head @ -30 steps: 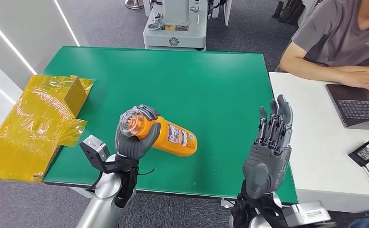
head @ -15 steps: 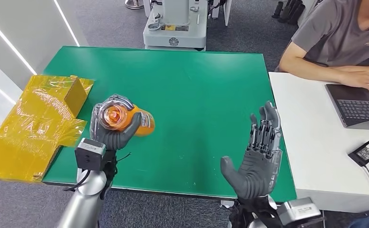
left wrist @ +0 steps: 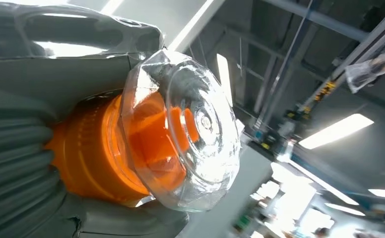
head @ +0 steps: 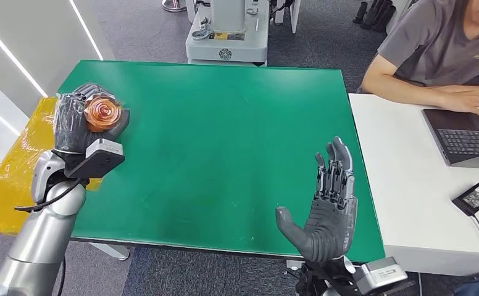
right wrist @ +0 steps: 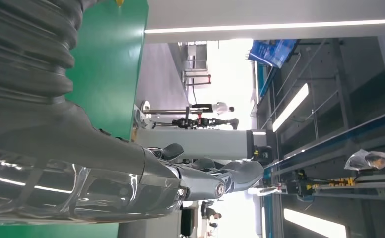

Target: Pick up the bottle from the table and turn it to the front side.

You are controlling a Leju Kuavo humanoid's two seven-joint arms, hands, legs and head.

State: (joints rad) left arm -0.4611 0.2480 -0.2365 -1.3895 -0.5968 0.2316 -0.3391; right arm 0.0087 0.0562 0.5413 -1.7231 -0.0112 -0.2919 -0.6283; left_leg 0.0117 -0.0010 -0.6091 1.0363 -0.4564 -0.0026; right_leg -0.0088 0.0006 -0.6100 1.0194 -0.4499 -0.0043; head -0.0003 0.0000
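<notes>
Left hand (head: 73, 123) grips the orange bottle (head: 103, 113), raised over the table's (head: 224, 123) left edge, clear cap toward the camera. Right hand (head: 326, 213) empty, fingers spread, palm toward the camera.

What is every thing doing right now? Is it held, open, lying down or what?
bottle: held up off the table, clear cap end facing the camera
left hand: gripping the bottle
right hand: open, holding nothing, fingers up
table: green top, bare in the middle
laptop: open, a person typing
yellow wrapping: lying over the table's left end
</notes>
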